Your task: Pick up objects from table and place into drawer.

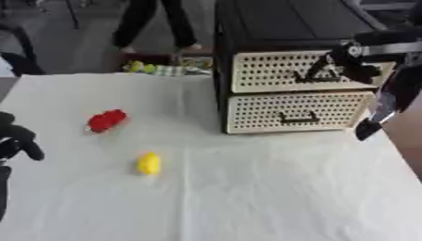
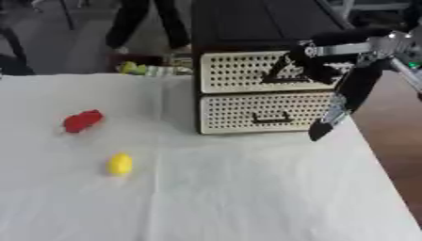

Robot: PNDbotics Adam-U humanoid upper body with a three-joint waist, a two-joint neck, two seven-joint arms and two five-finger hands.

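The cabinet (image 1: pixel 288 70) sits upper right of the frame on the white table (image 1: pixel 247 197), with two perforated drawers, both closed. The right hand (image 2: pixel 309 63) comes in from the upper right and sits at the handle of the top drawer (image 2: pixel 239 70); its fingers look curled at the handle, but I cannot tell whether they actually grip it. The thumb or a long finger hangs down past the bottom drawer (image 1: pixel 288 113) corner.

The step in hand appears to be opening the top drawer. To do it well, the fingers should hook fully behind the handle before any pull, and the pull should run straight out toward the lower edge of the frame, in line with the drawer's travel, so the drawer does not jam and the light cabinet does not slide or tip on the cloth. Opening it well out leaves room to drop things in from above.

The things to stow lie mid-left: a red object (image 1: pixel 107 120) and, below and right of it, a yellow object (image 1: pixel 148 163), well apart from each other and from the cabinet. The left hand (image 1: pixel 18 139) rests at the left edge, fingers curled, holding nothing, nearest the red object.
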